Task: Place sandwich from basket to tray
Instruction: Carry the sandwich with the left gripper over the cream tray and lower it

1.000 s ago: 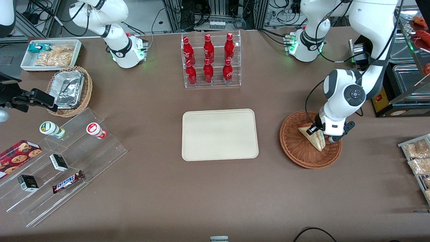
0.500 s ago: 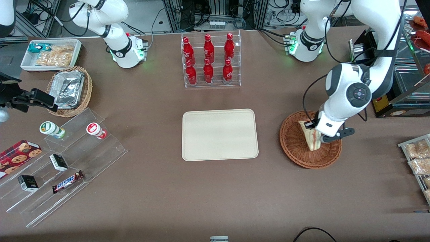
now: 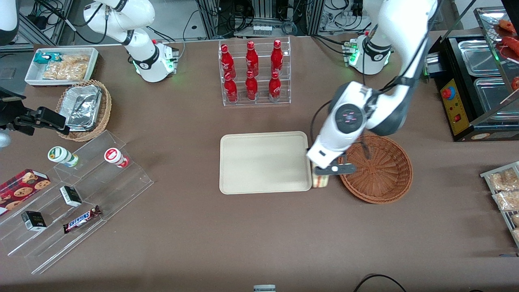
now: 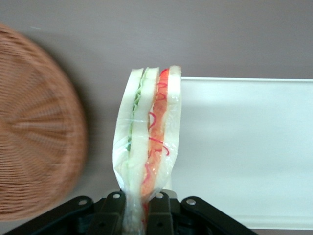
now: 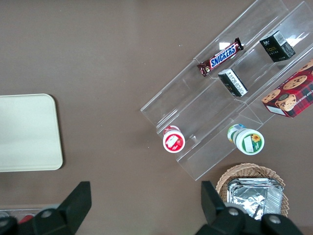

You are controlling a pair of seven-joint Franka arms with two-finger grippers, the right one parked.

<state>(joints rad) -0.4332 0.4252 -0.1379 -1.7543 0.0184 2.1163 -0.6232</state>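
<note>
Now the gripper [image 4: 137, 215] squeezes the sandwich [image 4: 146, 147] tight at one end, and the sandwich hangs long-ways away from the fingers. It is up in the air between the basket [image 3: 377, 168] and the tray [image 3: 263, 162], right at the tray's edge.

In the front view the white left arm's wrist covers most of the small plastic-wrapped triangular sandwich [image 3: 319, 181], leaving only a low strip visible, and hides part of the round reddish-brown wicker basket [image 3: 383, 178]. In the left wrist view the basket [image 4: 36, 132] is blurred and cut off by the picture's edge, the flat cream-beige rectangular tray [image 4: 244, 147] runs out of frame, and the sandwich's [image 4: 146, 147] gripped end disappears between the black jaws.
</note>
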